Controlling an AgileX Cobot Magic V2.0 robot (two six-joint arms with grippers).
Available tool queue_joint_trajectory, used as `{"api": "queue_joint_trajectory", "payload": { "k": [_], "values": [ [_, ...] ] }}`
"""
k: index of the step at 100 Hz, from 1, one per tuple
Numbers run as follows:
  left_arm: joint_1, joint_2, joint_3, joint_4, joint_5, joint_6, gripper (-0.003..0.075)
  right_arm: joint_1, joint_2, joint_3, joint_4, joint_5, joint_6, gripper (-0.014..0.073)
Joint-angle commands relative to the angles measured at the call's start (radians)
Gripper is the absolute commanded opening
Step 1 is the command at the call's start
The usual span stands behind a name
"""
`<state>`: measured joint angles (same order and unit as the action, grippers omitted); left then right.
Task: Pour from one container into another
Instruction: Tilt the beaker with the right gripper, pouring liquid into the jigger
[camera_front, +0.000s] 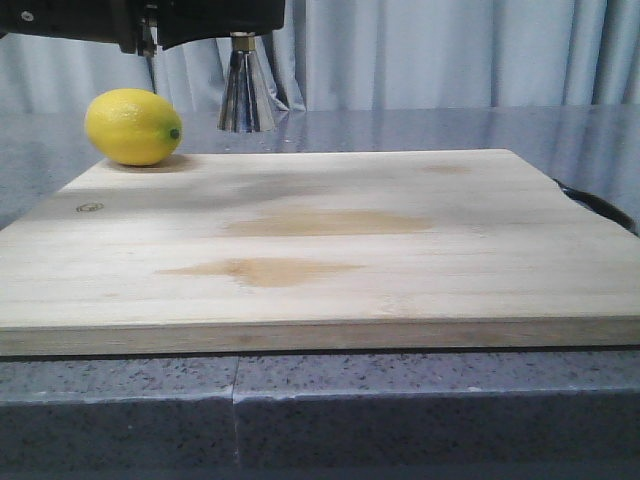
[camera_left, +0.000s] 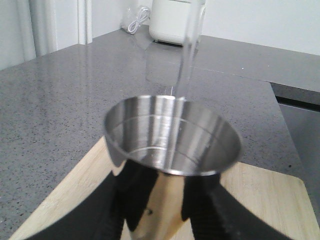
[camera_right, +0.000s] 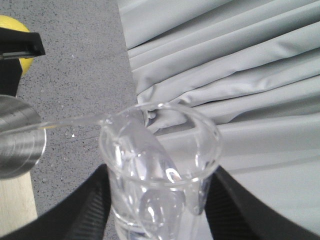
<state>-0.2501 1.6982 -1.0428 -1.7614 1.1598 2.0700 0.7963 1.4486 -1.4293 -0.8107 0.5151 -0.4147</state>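
The left gripper (camera_left: 160, 220) has its jaws closed on the upper cup of one steel jigger (camera_left: 172, 137), held upright with its open mouth uppermost. In the front view only the jigger's lower cone (camera_front: 246, 95) shows, hanging clear above the far edge of the cutting board (camera_front: 320, 250), with open air between its base and the wood.

The right gripper (camera_right: 157, 210) has its jaws closed on one clear glass beaker (camera_right: 160, 150), tilted with its pouring lip turned toward the jigger's rim (camera_right: 20, 135). A thin clear stream (camera_right: 65, 121) runs from the lip to that rim; in the left wrist view the stream (camera_left: 182, 75) falls into the jigger just inside its far edge. Liquid still lies in the beaker. The two vessels are near each other but apart.

One lemon (camera_front: 133, 127) rests on the board's far left corner, beside and below the left jaws, apart from the jigger. The rest of the board is bare wood with two darker patches. The board's front edge sits just inside the front edge of the grey speckled desk (camera_front: 300, 410). At the board's right edge a dark curved object (camera_front: 598, 207) shows partly; what it is cannot be told. A curtain (camera_right: 240, 75) hangs behind the right jaws.

Count: one jigger, one beaker, one lemon, one board.
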Motion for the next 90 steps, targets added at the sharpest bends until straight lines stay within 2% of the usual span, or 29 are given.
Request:
{"api": "queue_joint_trajectory", "payload": {
  "k": [1,90],
  "values": [
    [0.001,-0.051,-0.029,-0.089,0.098,-0.007,0.0250,0.003,-0.035,-0.040,-0.050,-0.062,-0.004,0.0319],
    [0.001,-0.051,-0.029,-0.089,0.098,-0.007,0.0250,0.003,-0.035,-0.040,-0.143,-0.066,-0.006,0.0320]
  ]
}}
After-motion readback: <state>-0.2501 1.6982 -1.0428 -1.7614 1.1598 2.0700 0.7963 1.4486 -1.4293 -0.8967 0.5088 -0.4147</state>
